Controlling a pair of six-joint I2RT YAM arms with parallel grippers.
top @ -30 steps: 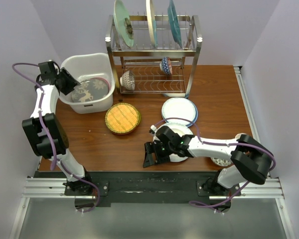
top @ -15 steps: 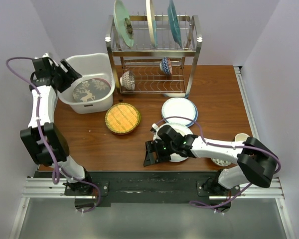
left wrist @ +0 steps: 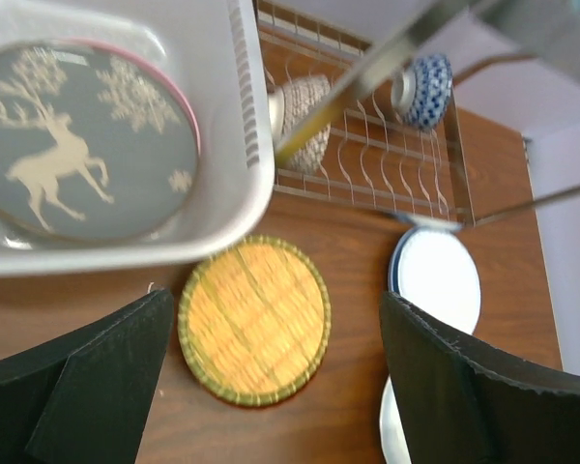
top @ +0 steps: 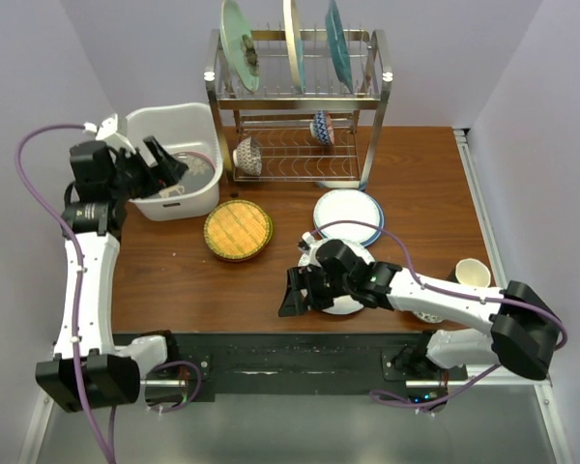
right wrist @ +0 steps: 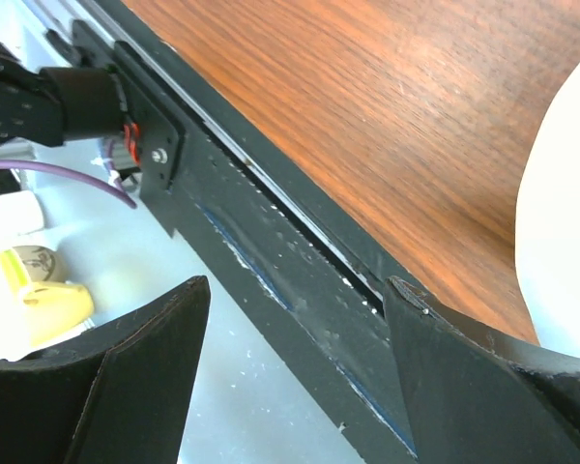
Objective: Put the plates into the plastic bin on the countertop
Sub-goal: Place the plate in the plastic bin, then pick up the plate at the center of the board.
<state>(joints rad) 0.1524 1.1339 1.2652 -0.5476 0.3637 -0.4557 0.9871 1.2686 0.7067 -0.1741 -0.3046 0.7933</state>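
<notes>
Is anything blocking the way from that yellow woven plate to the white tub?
Nothing visible does. The yellow woven plate lies on the countertop beside the white tub, bare wood between them. It must clear the tub's wall; a deer plate lies inside.

High rear overview plus close wrist views, woven plate (top: 238, 230) in two.

Pale lilac walls (top: 39, 58) on 3 sides, grey floor (top: 290, 430).
</notes>
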